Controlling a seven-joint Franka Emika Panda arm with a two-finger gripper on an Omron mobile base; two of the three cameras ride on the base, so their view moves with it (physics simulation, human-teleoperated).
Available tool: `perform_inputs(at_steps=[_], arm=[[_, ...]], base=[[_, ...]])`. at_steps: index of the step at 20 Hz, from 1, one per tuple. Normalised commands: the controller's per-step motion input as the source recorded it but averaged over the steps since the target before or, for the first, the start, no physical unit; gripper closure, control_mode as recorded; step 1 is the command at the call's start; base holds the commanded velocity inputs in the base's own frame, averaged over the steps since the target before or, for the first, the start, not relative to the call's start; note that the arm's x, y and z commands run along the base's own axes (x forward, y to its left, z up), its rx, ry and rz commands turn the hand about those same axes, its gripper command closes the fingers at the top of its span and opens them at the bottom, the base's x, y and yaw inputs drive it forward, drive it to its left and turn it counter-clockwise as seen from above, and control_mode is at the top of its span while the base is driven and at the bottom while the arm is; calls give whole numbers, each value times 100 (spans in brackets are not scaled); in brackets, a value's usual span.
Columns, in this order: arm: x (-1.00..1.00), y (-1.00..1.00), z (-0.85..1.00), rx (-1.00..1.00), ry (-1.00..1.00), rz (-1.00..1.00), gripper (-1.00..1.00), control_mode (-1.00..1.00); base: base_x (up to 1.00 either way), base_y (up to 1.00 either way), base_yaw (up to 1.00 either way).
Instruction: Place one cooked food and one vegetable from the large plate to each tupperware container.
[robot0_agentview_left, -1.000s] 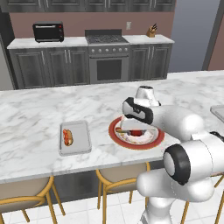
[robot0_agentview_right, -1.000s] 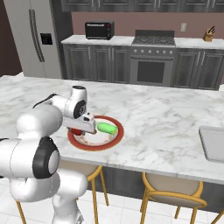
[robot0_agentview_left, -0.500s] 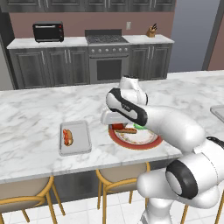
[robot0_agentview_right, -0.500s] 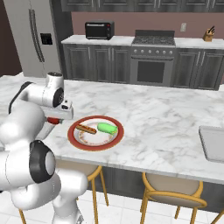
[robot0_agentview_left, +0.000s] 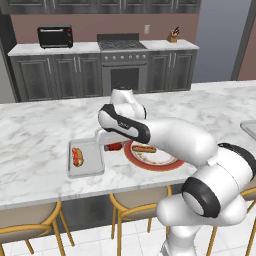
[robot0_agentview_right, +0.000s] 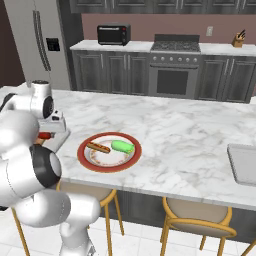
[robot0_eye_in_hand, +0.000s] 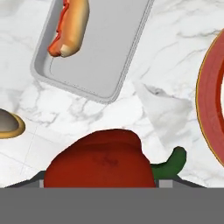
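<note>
The pincer (robot0_agentview_left: 111, 145) grips a red pepper (robot0_eye_in_hand: 101, 162) above the bench (robot0_agentview_left: 35, 135), between the plate (robot0_agentview_left: 150, 156) and the tray (robot0_agentview_left: 86, 159). In the hand view the tray lies at eleven o'clock with a hot dog (robot0_eye_in_hand: 71, 24) at its far end. I reckon an early release drops the pepper on the marble short of the lip, and one too far along lands it on the hot dog.

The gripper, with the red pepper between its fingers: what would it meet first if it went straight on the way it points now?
Judging by the hand view, probably the bare marble counter between the tupperware container and the large plate, the red pepper touching first. Depth is unclear.
</note>
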Motion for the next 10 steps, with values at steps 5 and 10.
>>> perform_inputs(at_steps=[5,10], arm=[[18,30,-25,-10,-6,13,100,-100],[40,42,-35,-2,-1,8,100,-100]], base=[[0,0,0],[0,0,0]])
